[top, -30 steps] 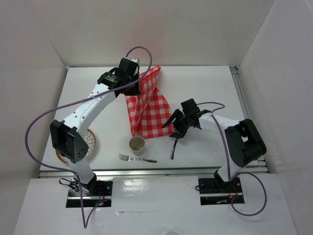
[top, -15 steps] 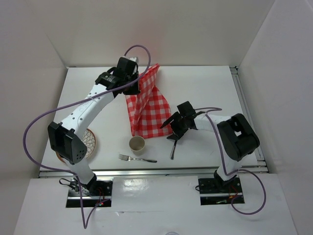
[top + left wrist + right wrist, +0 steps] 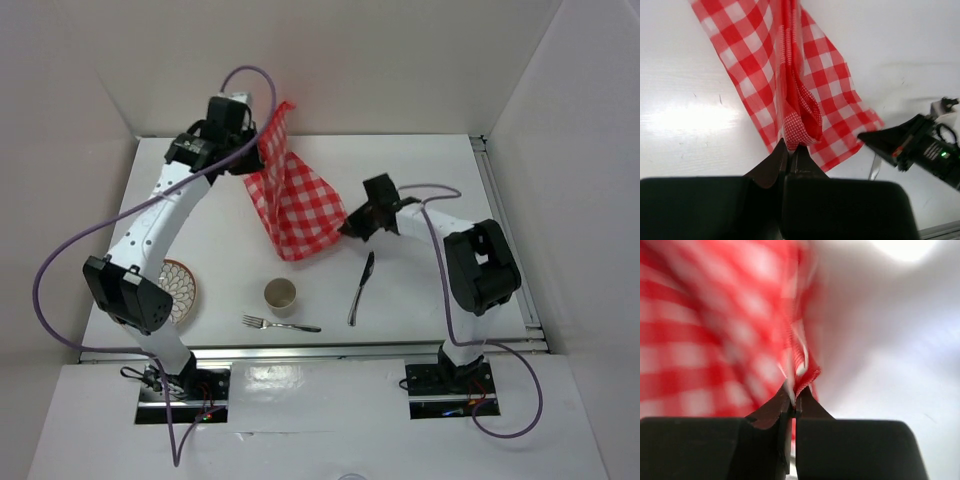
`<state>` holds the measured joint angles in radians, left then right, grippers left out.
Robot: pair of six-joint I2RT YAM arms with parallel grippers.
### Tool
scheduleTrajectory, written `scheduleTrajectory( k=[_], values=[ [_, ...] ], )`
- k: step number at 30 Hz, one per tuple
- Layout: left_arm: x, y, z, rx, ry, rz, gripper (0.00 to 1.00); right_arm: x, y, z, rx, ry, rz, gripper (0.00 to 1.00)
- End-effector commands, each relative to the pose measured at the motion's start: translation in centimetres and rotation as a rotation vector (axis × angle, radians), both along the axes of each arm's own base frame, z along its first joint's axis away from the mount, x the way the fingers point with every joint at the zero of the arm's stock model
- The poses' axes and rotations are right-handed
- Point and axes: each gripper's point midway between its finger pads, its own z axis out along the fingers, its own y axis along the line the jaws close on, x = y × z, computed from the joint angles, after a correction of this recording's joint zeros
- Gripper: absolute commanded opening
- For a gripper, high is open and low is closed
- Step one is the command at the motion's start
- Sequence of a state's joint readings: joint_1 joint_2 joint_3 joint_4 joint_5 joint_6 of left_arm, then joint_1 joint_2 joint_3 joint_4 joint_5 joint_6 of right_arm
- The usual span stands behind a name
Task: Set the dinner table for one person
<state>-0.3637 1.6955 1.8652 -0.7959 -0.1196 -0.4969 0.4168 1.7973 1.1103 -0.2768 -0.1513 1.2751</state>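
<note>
From above, you see the large flat matte white rectangular counter (image 3: pixel 430 170) filling the space between the white walls, and the red-and-white checked fabric cloth (image 3: pixel 295 205) sits over its middle, drawn up into a peaked, tent-like shape. Your left gripper (image 3: pixel 262 158) is at the cloth's far left side, clamped together on a raised fold. Your right gripper (image 3: pixel 350 228) is at the cloth's right corner, pinched on that edge. Just near of the cloth stands a small tan paper cup (image 3: pixel 280 293). Nearer than the cup lies a silver metal fork (image 3: pixel 280 324), and a slim dark table knife (image 3: pixel 361 288) lies near-right of the cloth, apart from it. A round patterned plate (image 3: pixel 182 290) lies well to the near left of the cloth, partly hidden by the left arm. In the left wrist view, the left gripper (image 3: pixel 789 147) has its fingers pressed together on a bunched strip of the cloth (image 3: pixel 790 75), which fans out below onto the counter (image 3: pixel 690 115). The black right gripper (image 3: pixel 875 139) reaches the cloth's right corner. In the right wrist view, the right gripper (image 3: pixel 793 399) is closed tight on a thin folded edge of the cloth (image 3: pixel 715 340), which is blurred, with the bare counter (image 3: pixel 890 365) to the cloth's right.
</note>
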Motion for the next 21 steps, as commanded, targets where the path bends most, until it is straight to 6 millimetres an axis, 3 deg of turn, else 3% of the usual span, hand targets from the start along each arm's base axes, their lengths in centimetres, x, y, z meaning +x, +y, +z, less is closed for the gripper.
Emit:
scheduleTrajectory(
  k=[1, 2, 3, 4, 5, 6, 8, 9, 10, 11, 12, 13, 14, 15, 16, 17, 21],
  values=[
    [1.9, 4.2, 7.3, -0.072, -0.178, 0.051, 0.00, 9.0, -3.5, 9.4, -0.034, -0.311, -0.068, 0.00],
    [2.4, 5.0, 8.3, -0.086, -0.199, 0.063, 0.00, 10.4, -4.4, 11.2, -0.054, -0.358, -0.061, 0.00],
    [2.7, 5.5, 11.0, -0.119, -0.255, 0.053, 0.00, 13.1, -6.2, 16.4, -0.045, -0.473, -0.099, 0.00],
    [3.8, 7.5, 11.6, -0.138, -0.268, 0.094, 0.00, 14.1, -7.2, 18.7, -0.051, -0.524, -0.111, 0.00],
    [3.9, 8.3, 12.7, -0.158, -0.286, 0.101, 0.00, 14.8, -8.1, 20.8, -0.052, -0.569, -0.113, 0.00],
    [3.5, 8.4, 14.9, -0.213, -0.326, 0.079, 0.00, 15.5, -9.6, 25.1, -0.053, -0.667, -0.110, 0.00],
    [3.3, 10.6, 17.1, -0.265, -0.385, 0.104, 0.00, 15.1, -10.7, 29.2, -0.055, -0.759, -0.101, 0.00],
    [3.0, 10.6, 16.5, -0.320, -0.361, 0.095, 0.00, 14.7, -11.3, 30.3, -0.073, -0.785, -0.097, 0.00],
    [2.8, 10.9, 17.3, -0.352, -0.393, 0.087, 0.00, 14.1, -11.7, 31.0, -0.076, -0.801, -0.094, 0.00],
    [2.4, 11.9, 17.5, -0.374, -0.404, 0.097, 0.00, 12.6, -11.9, 32.9, -0.078, -0.841, -0.092, 0.00],
    [1.2, 11.9, 17.2, -0.406, -0.395, 0.099, 0.00, 11.8, -12.0, 33.2, -0.085, -0.851, -0.087, 0.00],
    [0.7, 11.7, 17.7, -0.422, -0.416, 0.079, 0.00, 10.9, -12.1, 31.6, -0.090, -0.818, -0.083, 0.00],
    [0.3, 12.3, 17.5, -0.419, -0.421, 0.093, 0.00, 8.9, -12.4, 33.4, -0.092, -0.865, -0.081, 0.00],
    [-1.0, 11.8, 17.1, -0.441, -0.408, 0.080, 0.00, 8.1, -12.7, 33.4, -0.098, -0.868, -0.091, 0.00],
    [-1.6, 11.8, 16.9, -0.458, -0.398, 0.073, 0.00, 7.4, -13.0, 32.1, -0.111, -0.842, -0.100, 0.00],
    [-2.0, 12.0, 17.0, -0.460, -0.406, 0.068, 0.00, 5.7, -13.2, 33.5, -0.107, -0.874, -0.104, 0.00],
    [-3.3, 11.2, 17.6, -0.481, -0.417, 0.028, 0.00, 4.0, -14.1, 35.3, -0.142, -0.909, -0.128, 0.00]
  ],
)
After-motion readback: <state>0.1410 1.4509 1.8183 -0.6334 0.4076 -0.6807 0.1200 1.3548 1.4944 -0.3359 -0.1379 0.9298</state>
